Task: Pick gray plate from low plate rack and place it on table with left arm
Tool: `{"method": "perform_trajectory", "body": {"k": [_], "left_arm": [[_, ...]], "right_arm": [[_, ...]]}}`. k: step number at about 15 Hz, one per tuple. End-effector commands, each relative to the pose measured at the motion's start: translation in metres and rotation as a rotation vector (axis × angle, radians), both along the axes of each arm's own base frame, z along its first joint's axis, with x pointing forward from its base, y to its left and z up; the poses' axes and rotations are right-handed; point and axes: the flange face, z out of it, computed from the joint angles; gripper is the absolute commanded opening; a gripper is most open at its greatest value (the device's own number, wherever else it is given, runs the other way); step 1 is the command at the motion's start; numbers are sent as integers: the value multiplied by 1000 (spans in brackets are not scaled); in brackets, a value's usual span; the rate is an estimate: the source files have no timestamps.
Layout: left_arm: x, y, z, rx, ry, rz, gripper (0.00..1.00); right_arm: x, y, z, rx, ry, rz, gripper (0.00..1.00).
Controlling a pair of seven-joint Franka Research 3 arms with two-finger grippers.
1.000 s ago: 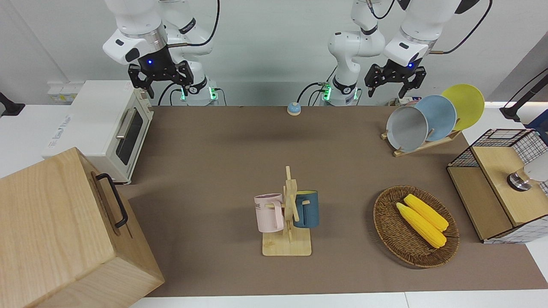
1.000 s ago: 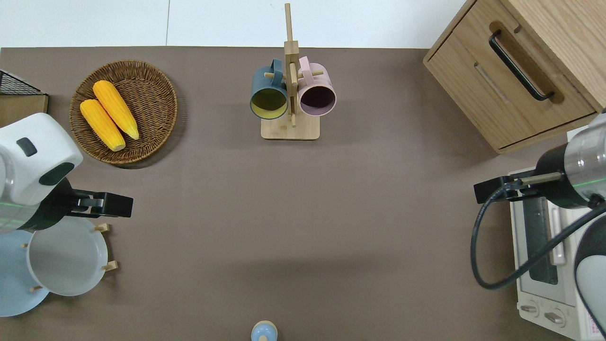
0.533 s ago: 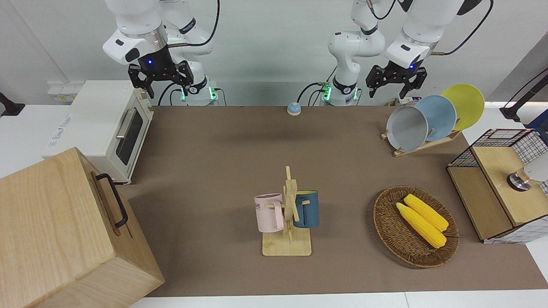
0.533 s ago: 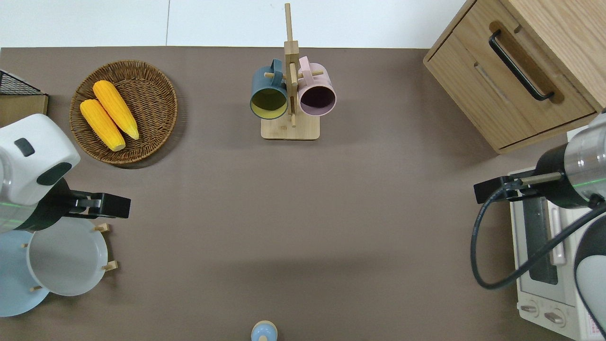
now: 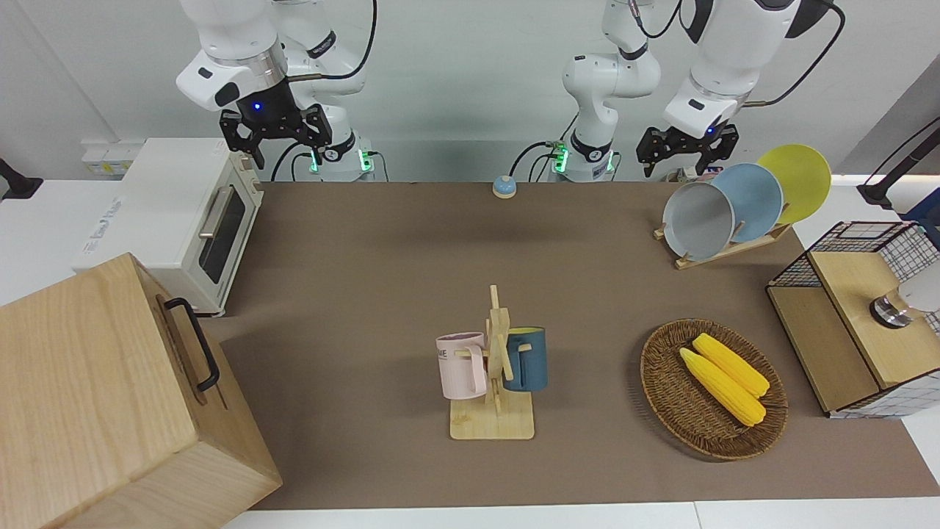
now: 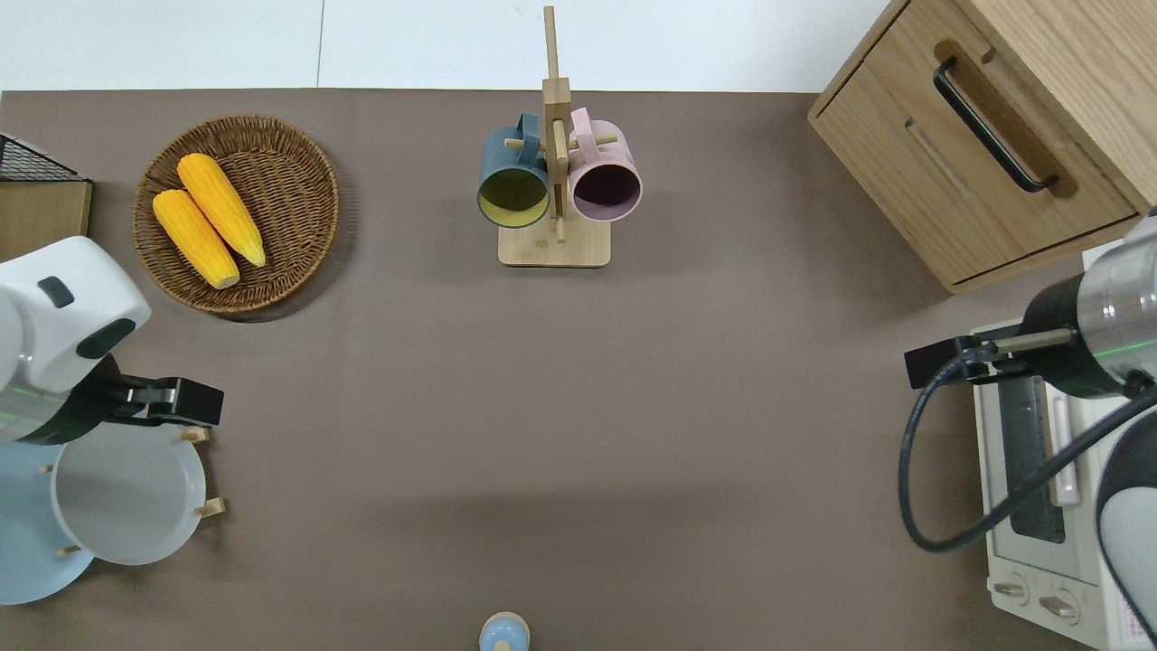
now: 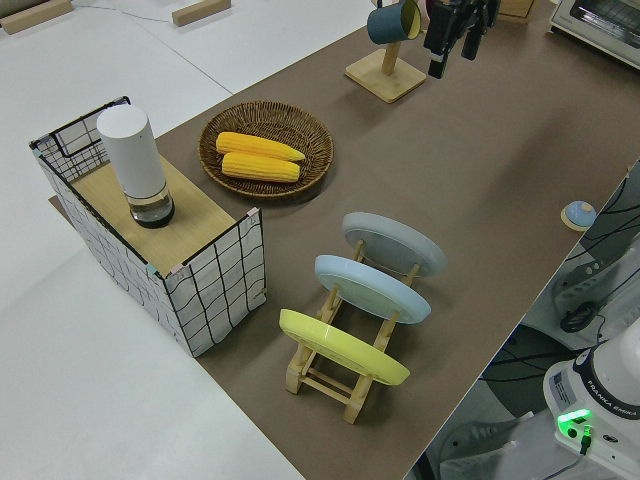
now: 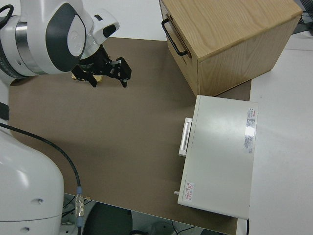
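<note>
The gray plate [image 5: 698,220] leans in the slot of the low plate rack [image 5: 723,250] that faces the middle of the table [image 5: 411,242]. It also shows in the overhead view [image 6: 126,502] and the left side view [image 7: 393,243]. A sky-blue plate [image 5: 753,198] and a yellow plate [image 5: 797,180] fill the other slots. My left gripper [image 5: 687,150] is open and empty in the air, over the gray plate's edge farthest from the robots [image 6: 176,402]. It also shows in the left side view [image 7: 455,30]. My right arm is parked, its gripper [image 5: 275,136] open.
A wicker basket [image 5: 661,382] with two corn cobs and a wire basket [image 5: 859,316] with a white cylinder lie farther from the robots than the rack. A mug stand [image 5: 496,367] stands mid-table. A toaster oven [image 5: 183,213] and wooden cabinet [image 5: 110,397] fill the right arm's end.
My left gripper has moved down and toward the left arm's end of the table, closer to the plates. The plates and the right arm have not moved.
</note>
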Motion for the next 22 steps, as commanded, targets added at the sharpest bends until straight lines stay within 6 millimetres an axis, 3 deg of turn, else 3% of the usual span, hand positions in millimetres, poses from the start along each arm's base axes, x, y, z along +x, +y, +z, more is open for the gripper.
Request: {"method": "perform_trajectory", "body": {"k": [1,6,8,16,22], "left_arm": [[-13,41,7,-4,-13,-41,995],[-12,84,1,37,-25,-10,995],[-12,87,0,45,-26,-7,995],[-34,97,-41,141,-65,-51,995],[-37,100,-71,196,-53,-85,995]], "right_arm": [[-2,-1,3,9,6,-2,987],[-2,-1,3,9,6,-2,987],[-2,-1,3,9,6,-2,990],[-2,-1,3,9,6,-2,990],[-2,-1,3,9,6,-2,987]]}}
